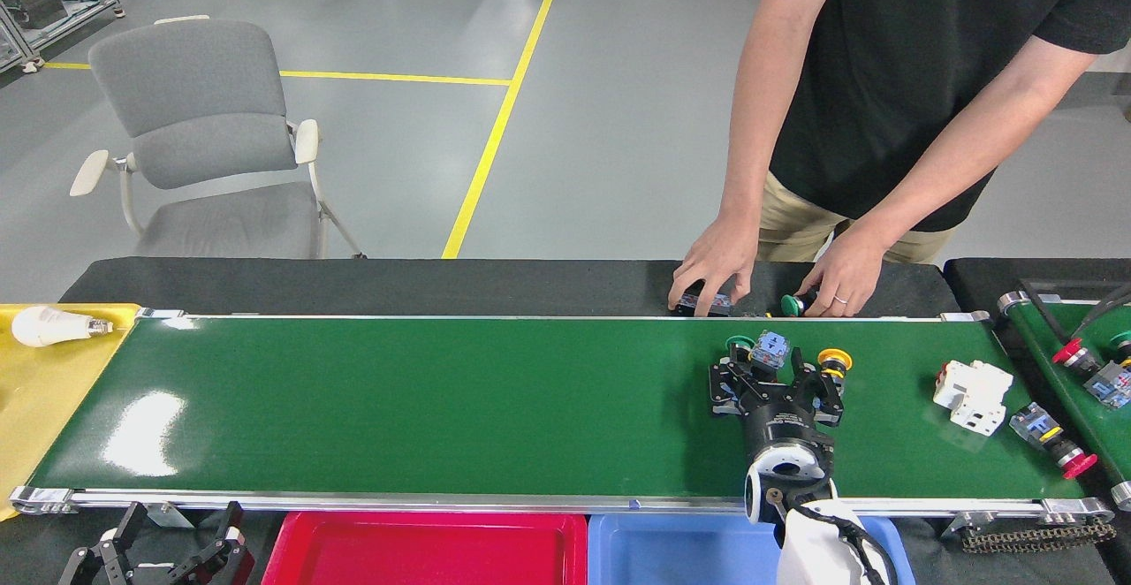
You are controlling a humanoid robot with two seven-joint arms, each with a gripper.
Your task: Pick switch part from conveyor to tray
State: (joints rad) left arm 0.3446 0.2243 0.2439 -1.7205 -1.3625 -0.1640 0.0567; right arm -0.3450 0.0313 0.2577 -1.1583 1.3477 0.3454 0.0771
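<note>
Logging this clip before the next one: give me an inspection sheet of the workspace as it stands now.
Surface: long glossy green conveyor belt, silver rails.
Job's things: cluster of small push-button switch parts at the right gripper; red-capped switch part and white plastic block further right; red tray and blue tray at the near edge.
Clutter: white light bulb on yellow surface.
Grippers: right gripper open around the cluster; left gripper open, idle.
Cables: black cable far right.
Surroundings: person's hands on black mat; grey chair.
</note>
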